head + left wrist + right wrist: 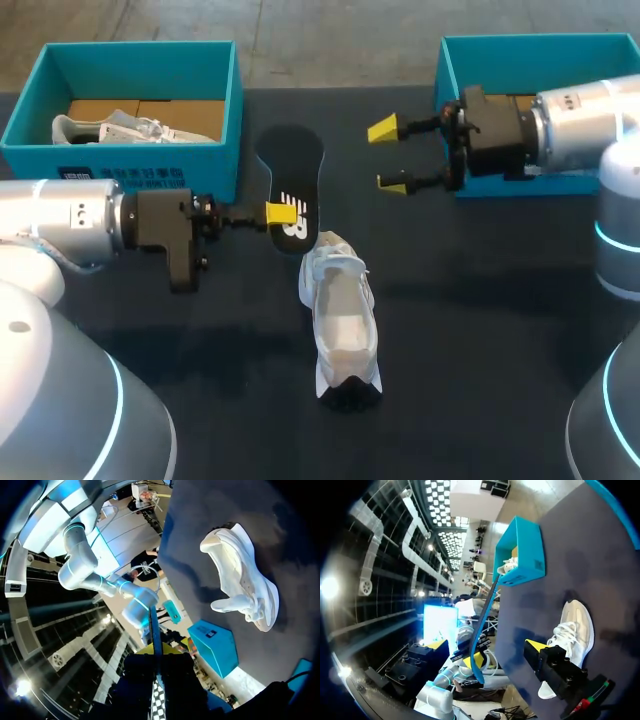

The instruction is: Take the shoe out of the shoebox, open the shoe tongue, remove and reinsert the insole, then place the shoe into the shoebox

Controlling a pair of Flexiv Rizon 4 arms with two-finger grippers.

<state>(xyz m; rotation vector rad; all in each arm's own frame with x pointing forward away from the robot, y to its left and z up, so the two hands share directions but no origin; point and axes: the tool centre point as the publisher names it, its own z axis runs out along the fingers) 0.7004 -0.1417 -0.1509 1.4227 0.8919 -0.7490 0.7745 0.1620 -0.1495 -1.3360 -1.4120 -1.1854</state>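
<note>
My left end effector (281, 213) pinches the flat, oblong black insole (292, 165) beside the white laced shoe (340, 310); my right end effector (390, 157) is spread.

Robot lab: two arms (70, 215), dark table (480, 330)

My head camera looks down from above and behind onto the table (480, 330). My two wrist cameras ride close, facing each other across it; all three catch the white shoe (340, 310).
</note>
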